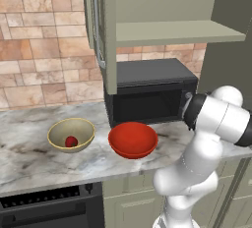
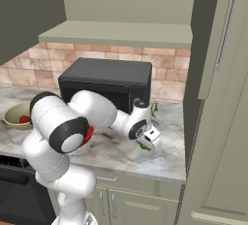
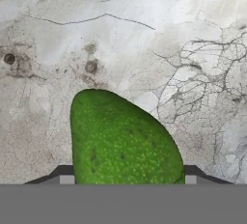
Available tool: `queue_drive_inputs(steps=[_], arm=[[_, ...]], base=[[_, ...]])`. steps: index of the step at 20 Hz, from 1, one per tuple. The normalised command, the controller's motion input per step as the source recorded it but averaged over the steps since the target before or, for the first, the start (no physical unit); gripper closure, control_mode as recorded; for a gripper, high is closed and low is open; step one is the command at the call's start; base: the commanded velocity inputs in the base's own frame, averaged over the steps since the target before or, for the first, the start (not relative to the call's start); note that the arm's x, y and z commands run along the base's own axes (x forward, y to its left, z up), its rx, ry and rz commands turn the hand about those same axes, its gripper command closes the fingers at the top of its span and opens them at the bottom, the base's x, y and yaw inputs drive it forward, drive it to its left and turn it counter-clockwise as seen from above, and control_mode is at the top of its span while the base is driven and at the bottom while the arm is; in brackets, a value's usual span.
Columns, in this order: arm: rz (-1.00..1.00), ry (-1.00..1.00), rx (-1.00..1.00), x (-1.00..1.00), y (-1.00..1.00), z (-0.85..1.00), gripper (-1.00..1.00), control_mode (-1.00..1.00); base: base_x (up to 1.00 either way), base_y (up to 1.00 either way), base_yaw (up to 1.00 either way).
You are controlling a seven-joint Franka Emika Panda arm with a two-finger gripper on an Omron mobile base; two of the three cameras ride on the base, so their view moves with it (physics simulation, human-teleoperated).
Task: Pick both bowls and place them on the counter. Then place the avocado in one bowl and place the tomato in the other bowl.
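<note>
Marble bench carries, well left of the claw, the tan-olive bowl holding the tomato, then the red bowl, while the avocado lies between the part-open fingers, long axis along them, not visibly gripped.

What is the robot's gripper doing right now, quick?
Gripper: fingers on either side of the avocado on the counter; whether it grips it yet cannot be told.
</note>
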Motion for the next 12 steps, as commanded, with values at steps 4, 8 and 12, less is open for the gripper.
queue_drive_inputs(steps=[4, 8, 12], arm=[[0.04, -0.10, 0.00, -0.32, 0.08, 0.50, 1.00, -1.00], [0.01, -0.09, 0.00, -0.41, 0.38, 0.57, 1.00, -1.00], [0.04, -0.05, 0.00, -0.27, 0.49, 0.52, 1.00, -1.00]], base=[[0.00, 0.00, 0.00], [0.00, 0.00, 0.00], [0.00, 0.00, 0.00]])
